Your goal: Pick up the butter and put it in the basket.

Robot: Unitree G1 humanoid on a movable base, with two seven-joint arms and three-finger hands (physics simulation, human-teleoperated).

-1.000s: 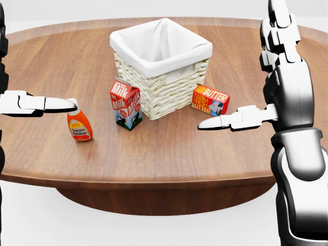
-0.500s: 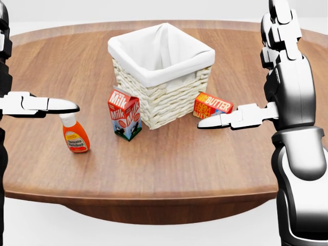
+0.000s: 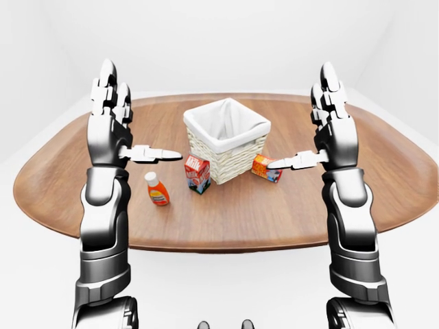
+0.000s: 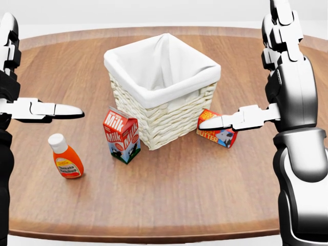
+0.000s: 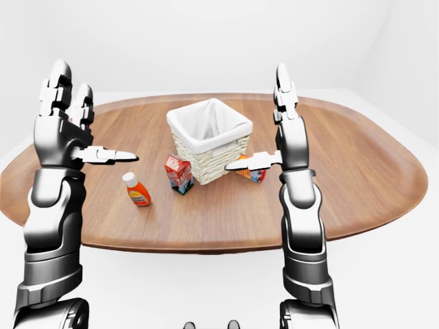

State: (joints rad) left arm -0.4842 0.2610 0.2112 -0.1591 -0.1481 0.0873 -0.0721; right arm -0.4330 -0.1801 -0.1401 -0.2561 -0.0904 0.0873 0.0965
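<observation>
Butter [image 4: 218, 134] lies on the table [image 4: 205, 195], right of centre in head view, touching or just beside the basket [image 4: 163, 92], lower right side. My right hand [image 4: 279, 77] raised over it, fingers out straight, empty. My left hand [image 3: 113, 127] likewise open. Milk carton [image 4: 121, 135] lower left of basket; ketchup bottle [image 4: 64, 157] further left.

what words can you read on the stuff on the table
"Milk": on the milk carton, on its top and its side.
"BUTTER": on the butter box, partly hidden by the right hand; its smaller print is unreadable.
Ketchup bottle: label reads "Tomato Ketchup".
Basket: no text.
</observation>
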